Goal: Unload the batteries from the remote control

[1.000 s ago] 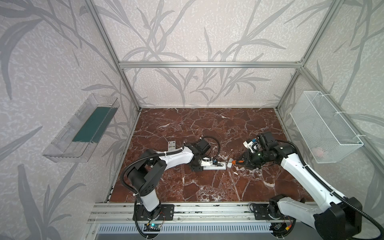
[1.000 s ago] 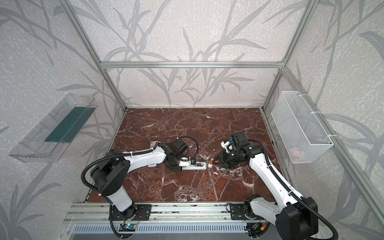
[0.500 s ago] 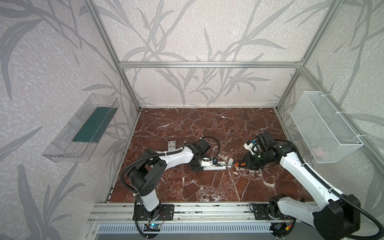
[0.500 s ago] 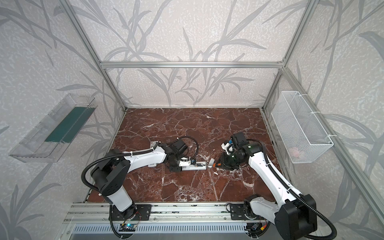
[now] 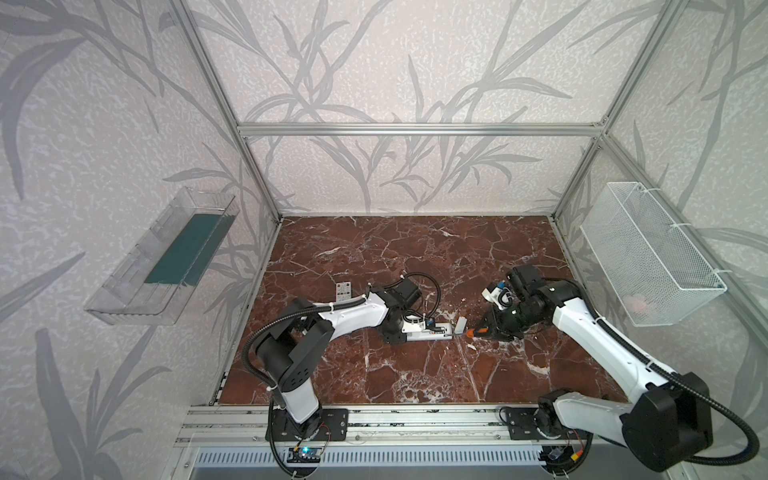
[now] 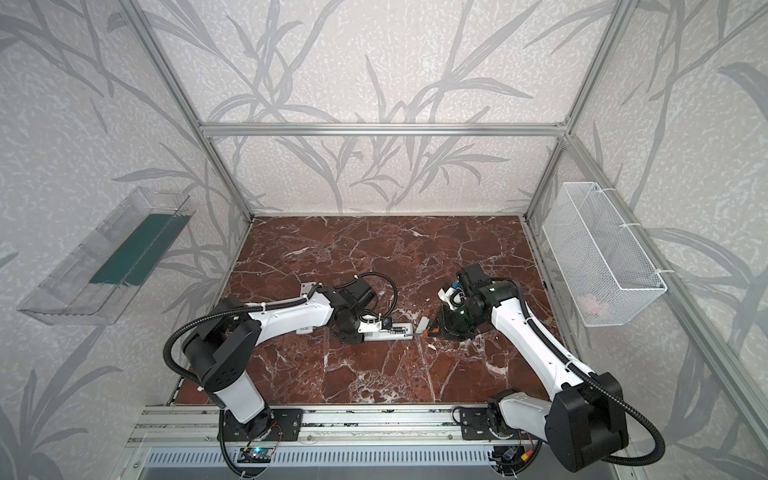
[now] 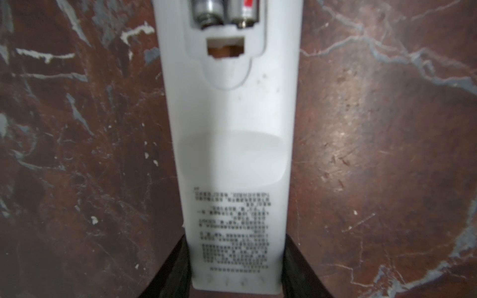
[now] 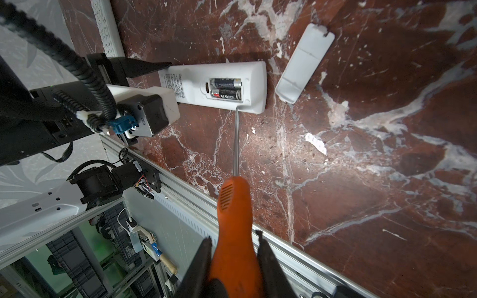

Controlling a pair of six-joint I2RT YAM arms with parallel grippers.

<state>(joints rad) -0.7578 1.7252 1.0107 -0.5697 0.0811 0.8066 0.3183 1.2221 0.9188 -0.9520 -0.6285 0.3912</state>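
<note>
- Leaf-patterned walls and an aluminium frame enclose a red-brown marble bench (image 5: 415,249). A clear tray (image 5: 166,257) hangs on the left wall and a wire basket (image 5: 648,257) on the right.
- In both top views the white remote control (image 5: 428,333) lies about midway between the bench's left and right edges, nearer the front edge than the back. The left jaws hold the end that faces the left edge, probably to pin it against prying.
- The loose battery cover (image 5: 460,325) lies just past the remote's other end. A second small remote (image 5: 343,291) sits apart, toward the left edge.
- In a top view the right arm brings an orange-handled screwdriver (image 6: 430,331) to the remote's free end.
- Left wrist view: the remote lies back up. The left jaws are partly spread and press on both long sides of its printed end. The batteries (image 7: 206,10) both sit in the open compartment at the far end.
- Right wrist view: the right jaws are closed tight on the screwdriver's handle (image 8: 235,219). Its shaft points at the remote, with the tip at the long edge just beside the compartment. I cannot tell whether it touches.
- The tool looks aimed to lever out the nearer battery (image 8: 227,93). Neither battery is out yet.
</note>
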